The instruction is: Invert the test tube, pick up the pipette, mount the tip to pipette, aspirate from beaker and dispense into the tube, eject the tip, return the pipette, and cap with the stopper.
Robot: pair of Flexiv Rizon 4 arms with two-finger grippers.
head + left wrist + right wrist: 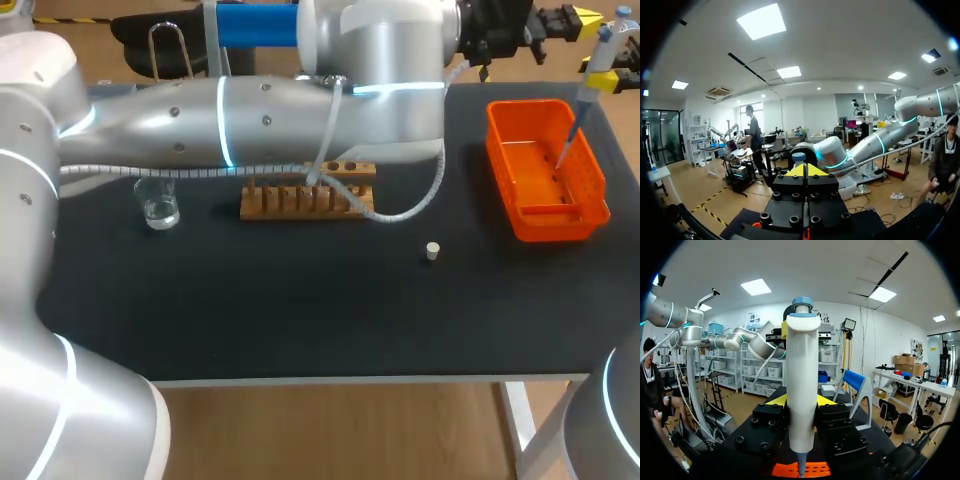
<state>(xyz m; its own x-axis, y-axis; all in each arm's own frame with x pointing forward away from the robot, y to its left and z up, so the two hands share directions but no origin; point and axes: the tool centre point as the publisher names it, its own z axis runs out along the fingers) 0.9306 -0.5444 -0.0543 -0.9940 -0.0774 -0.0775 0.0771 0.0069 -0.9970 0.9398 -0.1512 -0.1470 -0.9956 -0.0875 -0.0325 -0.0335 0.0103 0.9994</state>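
Right hand (800, 401) is clenched on the pipette (802, 375), gripping the barrel from both sides. It's upright, in the upper right of the head view, over the orange tray (598, 200). It looks like light, stiff plastic with smooth sides, so that fat barrel is the place to hold. The thin lower end is likely delicate. Left hand (805, 171) has its tips pressed together, with nothing seen between. On the dark bench (300, 310), beaker (158, 208) at left, wooden rack (300, 205) centre, stopper (432, 251) lower right of the rack.

One beaker (159, 205), one rack (300, 200), one stopper (432, 251), one bin (550, 228), one pipette (598, 60).
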